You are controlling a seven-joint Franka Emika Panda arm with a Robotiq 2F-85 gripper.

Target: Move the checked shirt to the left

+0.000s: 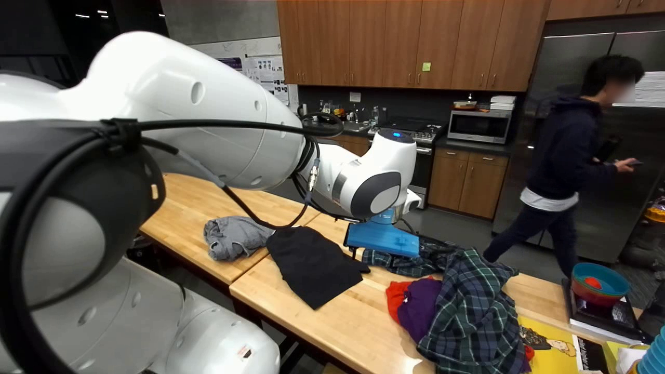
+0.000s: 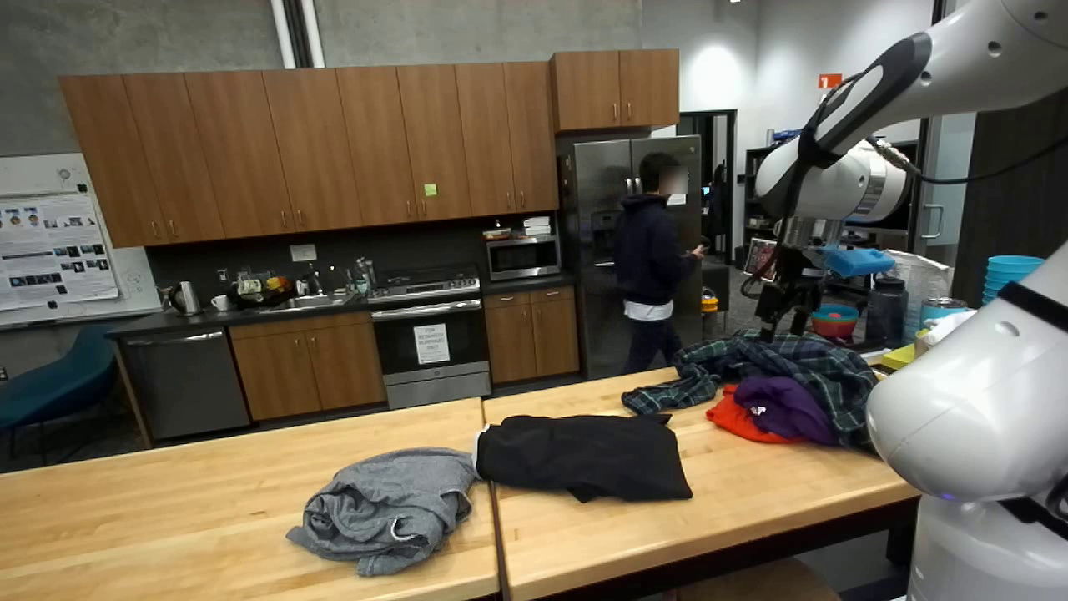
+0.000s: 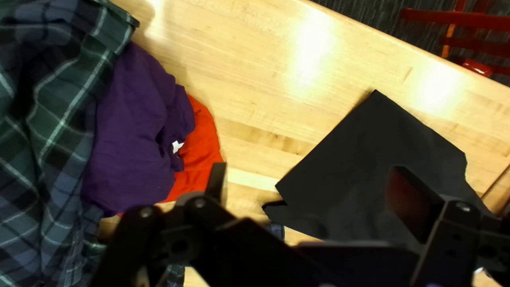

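The checked shirt (image 1: 475,306) lies crumpled in dark green and navy plaid, a sleeve-like stretch (image 2: 680,392) reaching along the table's far side. In the wrist view the shirt (image 3: 51,131) fills the left edge, partly over a purple cloth (image 3: 135,139) with red fabric (image 3: 195,155) beneath. My gripper (image 3: 314,191) is open, its fingers wide apart and nothing held between them. It hangs over the table between the red fabric and a black cloth (image 3: 366,167). In an exterior view the gripper (image 2: 783,325) appears in front of the shirt; contact cannot be told.
A grey garment (image 2: 392,509) lies beside the black cloth, near the seam between tables. Past the shirt are a yellow printed sheet (image 1: 548,345) and stacked bowls (image 1: 600,283). A person (image 1: 566,156) walks by the fridge beyond the table.
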